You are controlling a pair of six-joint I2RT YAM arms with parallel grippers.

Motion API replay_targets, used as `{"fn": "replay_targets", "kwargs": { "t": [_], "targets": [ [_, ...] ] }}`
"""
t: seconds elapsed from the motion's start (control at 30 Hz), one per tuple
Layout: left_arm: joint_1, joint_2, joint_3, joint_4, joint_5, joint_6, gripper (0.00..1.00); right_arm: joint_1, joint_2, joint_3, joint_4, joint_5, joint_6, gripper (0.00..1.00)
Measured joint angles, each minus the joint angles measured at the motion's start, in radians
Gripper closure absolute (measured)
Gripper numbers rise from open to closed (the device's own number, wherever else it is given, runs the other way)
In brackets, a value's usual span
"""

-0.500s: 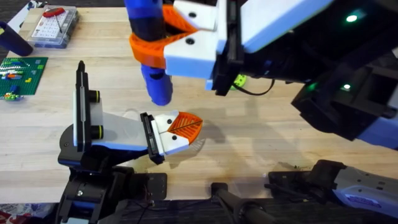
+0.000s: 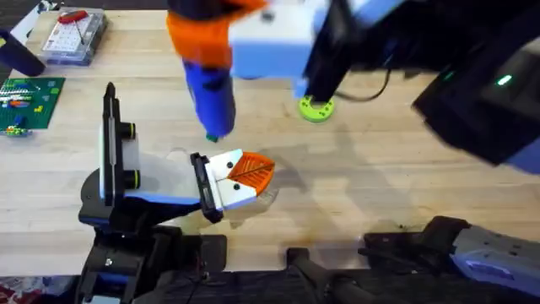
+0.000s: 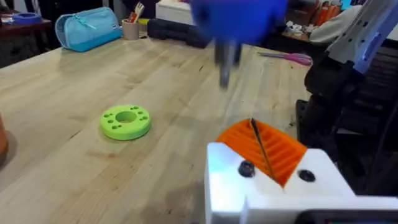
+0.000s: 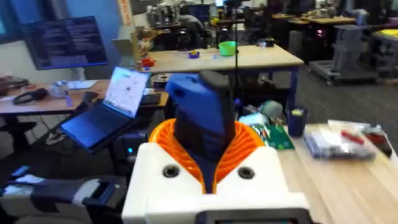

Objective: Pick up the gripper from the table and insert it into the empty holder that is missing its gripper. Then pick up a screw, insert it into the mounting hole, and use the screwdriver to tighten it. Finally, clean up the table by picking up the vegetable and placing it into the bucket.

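Clamping the screwdriver (image 2: 208,89) between its pads — right gripper (image 4: 208,165); left gripper (image 2: 250,174) seemingly closed.

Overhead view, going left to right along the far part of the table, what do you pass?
Green baseplate → clear parts box → blue screwdriver held in the right claw → lime-green disc.
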Motion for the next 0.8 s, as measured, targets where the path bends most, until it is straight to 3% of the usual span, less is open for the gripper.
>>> {"fn": "replay_targets", "kwargs": {
  "t": [0.17, 0.5, 0.8],
  "targets": [
    [0.0, 0.0, 0.0, 0.0, 0.0, 0.0, 0.986, -0.053, 0.014, 0.109, -0.001, -0.113, 0.032, 0.961],
    [0.0, 0.0, 0.0, 0.0, 0.0, 0.0, 0.986, -0.057, 0.165, 0.276, 0.07, -0.348, 0.137, 0.959],
    [0.0, 0.0, 0.0, 0.0, 0.0, 0.0, 0.986, -0.058, 0.187, 0.297, 0.113, -0.496, 0.155, 0.961]
  ]
}}
